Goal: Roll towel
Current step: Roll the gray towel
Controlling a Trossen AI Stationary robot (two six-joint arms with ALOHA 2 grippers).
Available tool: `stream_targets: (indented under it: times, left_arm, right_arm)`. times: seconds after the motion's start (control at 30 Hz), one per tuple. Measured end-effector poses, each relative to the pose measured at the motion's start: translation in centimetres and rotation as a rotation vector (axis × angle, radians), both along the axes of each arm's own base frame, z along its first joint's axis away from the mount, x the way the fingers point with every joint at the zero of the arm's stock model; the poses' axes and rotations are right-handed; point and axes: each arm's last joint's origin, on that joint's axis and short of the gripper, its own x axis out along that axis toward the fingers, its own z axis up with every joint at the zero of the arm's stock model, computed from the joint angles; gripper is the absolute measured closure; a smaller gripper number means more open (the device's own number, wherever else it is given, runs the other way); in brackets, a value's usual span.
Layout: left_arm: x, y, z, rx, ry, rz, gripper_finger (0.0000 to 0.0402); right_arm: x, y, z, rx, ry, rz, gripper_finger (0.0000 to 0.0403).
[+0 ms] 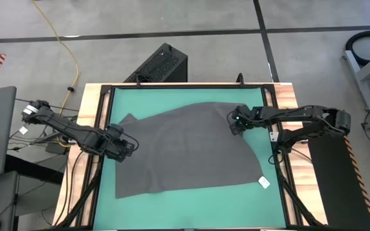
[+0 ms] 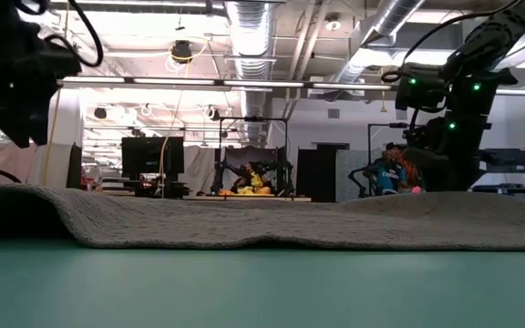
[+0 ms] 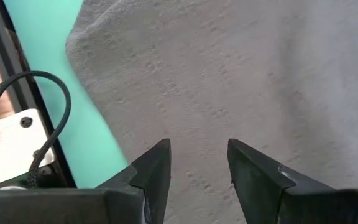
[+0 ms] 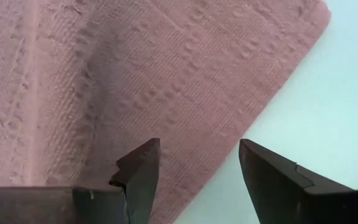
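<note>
From above, the dark grey towel lies spread flat and a little skewed on the green mat, its small white tag at the near right corner, with the left gripper over its left edge and the right gripper over its far right edge. At table level the towel is a low rumpled band across the mat, both arms hanging above its ends. Each wrist camera shows its own fingers spread apart and empty above the cloth, the right pair near the towel's edge.
</note>
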Motion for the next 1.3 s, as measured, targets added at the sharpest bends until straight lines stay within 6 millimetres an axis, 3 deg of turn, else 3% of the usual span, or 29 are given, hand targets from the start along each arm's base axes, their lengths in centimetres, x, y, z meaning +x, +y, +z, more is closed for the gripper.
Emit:
stream_targets:
  times: [0.37,0.67,1.3]
  left_arm:
    - [2.8,-0.4,-3.8,0.032,0.306,0.007,0.0255]
    - [2.8,-0.9,-4.4,-0.010,0.283,0.127,0.0254]
    - [2.6,-1.6,-4.7,0.027,0.251,0.084,0.0254]
  right_arm:
    - [0.4,-0.1,0.2,-0.036,-0.016,0.057,0.0158]
    - [0.6,-0.1,0.3,-0.032,-0.042,0.062,0.0159]
    - [0.0,0.0,-1.4,0.039,0.072,-0.125,0.0159]
